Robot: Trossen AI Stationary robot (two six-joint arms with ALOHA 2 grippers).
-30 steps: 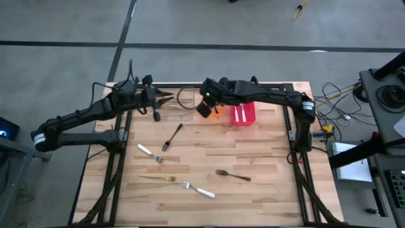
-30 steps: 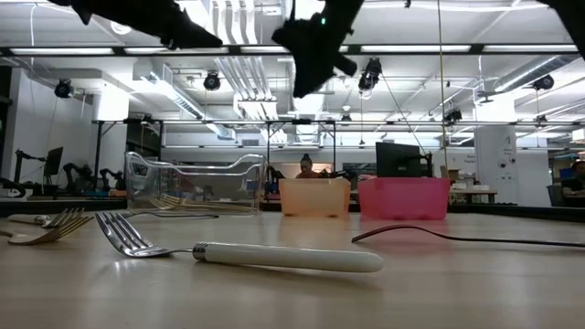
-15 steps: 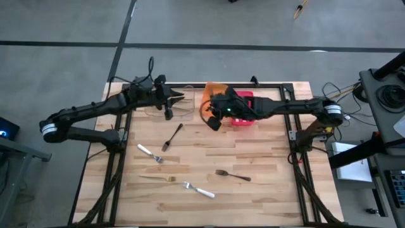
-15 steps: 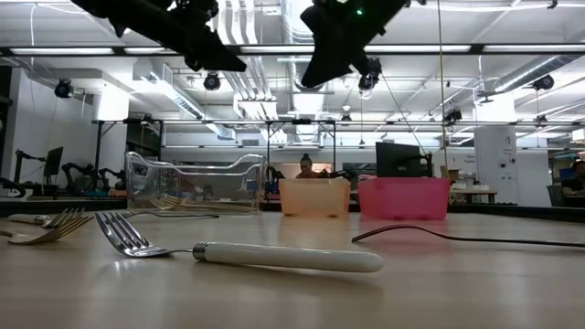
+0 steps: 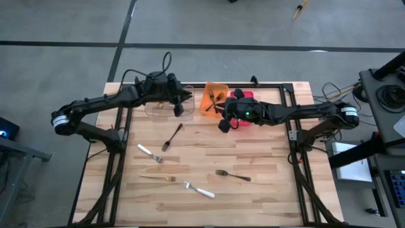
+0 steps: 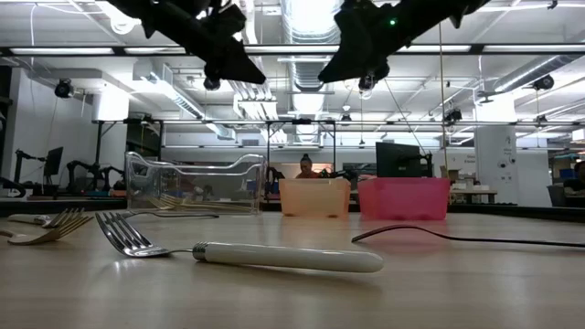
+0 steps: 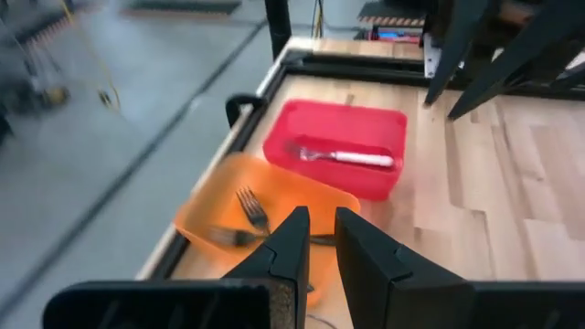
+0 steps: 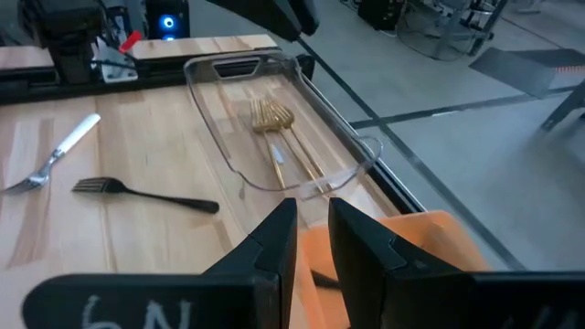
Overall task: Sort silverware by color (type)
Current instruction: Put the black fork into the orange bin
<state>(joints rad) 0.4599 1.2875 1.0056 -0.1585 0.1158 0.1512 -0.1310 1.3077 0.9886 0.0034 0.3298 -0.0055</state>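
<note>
Five utensils lie flat on the table: a black fork [image 5: 172, 136], a pale-handled silver fork [image 5: 150, 153], a gold fork [image 5: 158, 178], another pale-handled silver fork [image 5: 199, 190] and a second black fork [image 5: 233, 175]. Gold forks [image 8: 274, 123] lie in the clear bin [image 5: 158, 104]. Black forks [image 7: 249, 212] lie in the orange bin [image 5: 214, 98]. Two pale-handled forks lie in the red bin [image 7: 338, 174]. My left gripper [image 5: 183, 100] [image 7: 320, 219] hangs shut and empty above the clear bin's right end. My right gripper [image 5: 223, 121] [image 8: 313, 208] hangs shut and empty in front of the orange and red bins.
The three bins stand in a row along the table's far edge. My right arm [image 5: 285, 114] covers most of the red bin from above. Bare wood shows in the table's right half [image 5: 272, 158]. Both grippers are well above the table in the low view [image 6: 228, 55].
My left gripper has moved along the far edge toward the table's right, from the clear bin's left end to its right end. My right gripper has drawn back from over the orange bin toward the right and near side, uncovering that bin. The forks on the table have stayed put.
</note>
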